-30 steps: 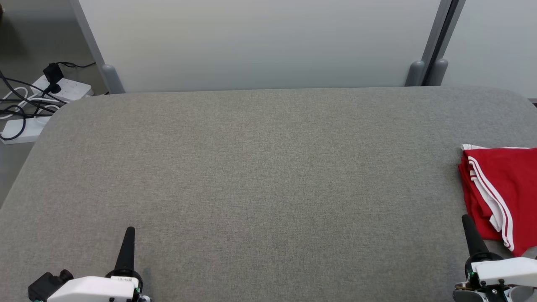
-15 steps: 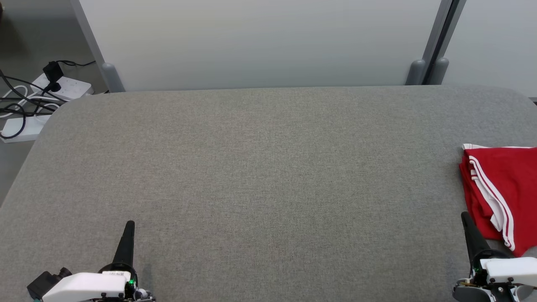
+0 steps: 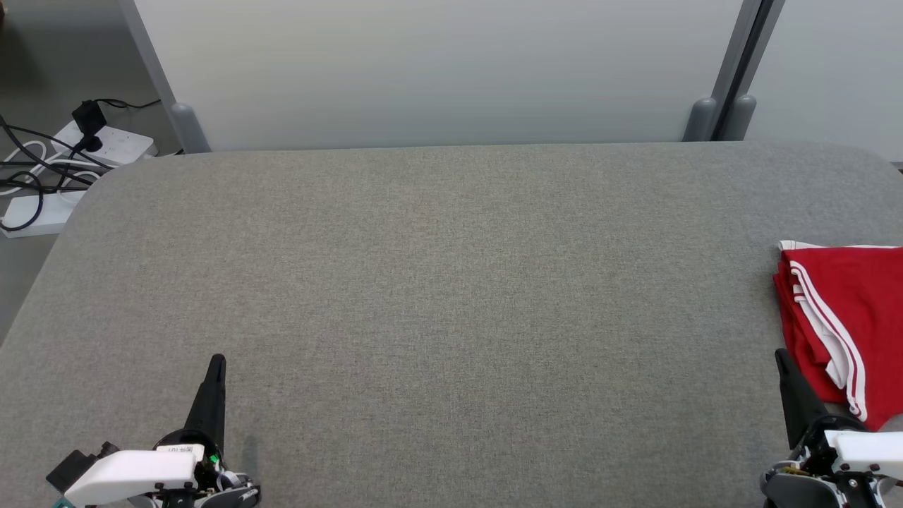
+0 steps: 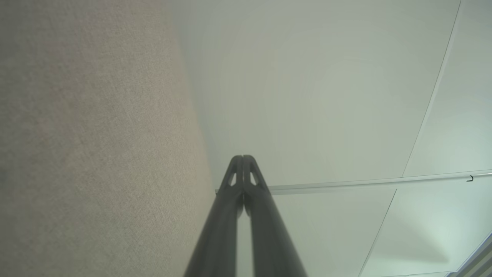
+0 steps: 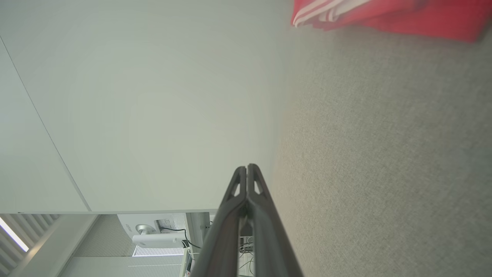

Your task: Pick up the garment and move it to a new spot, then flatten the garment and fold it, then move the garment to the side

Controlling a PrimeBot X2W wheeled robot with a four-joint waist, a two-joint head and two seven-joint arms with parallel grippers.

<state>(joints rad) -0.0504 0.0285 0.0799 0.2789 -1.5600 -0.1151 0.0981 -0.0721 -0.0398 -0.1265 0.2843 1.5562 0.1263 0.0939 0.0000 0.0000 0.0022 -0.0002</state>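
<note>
The garment [image 3: 850, 317] is red with white stripes and lies folded at the right edge of the grey table [image 3: 451, 296]. In the right wrist view the garment [image 5: 384, 15] shows along the top edge. My right gripper [image 3: 782, 356] is shut and empty at the lower right, its tip just left of the garment's near corner. Seen from the right wrist, that gripper [image 5: 246, 167] has its fingers pressed together. My left gripper [image 3: 217, 361] sits shut and empty at the lower left, far from the garment. The left wrist view shows the left gripper [image 4: 243, 157] with fingers together.
White partition panels [image 3: 437, 70] stand behind the table, with grey posts [image 3: 716, 120] at the back right and a post [image 3: 189, 130] at the back left. Power strips with black and white cables [image 3: 49, 176] lie on the floor beyond the table's left corner.
Both grippers have risen slightly over the table, the left one more. The head camera has tilted a little. The garment lies as before.
</note>
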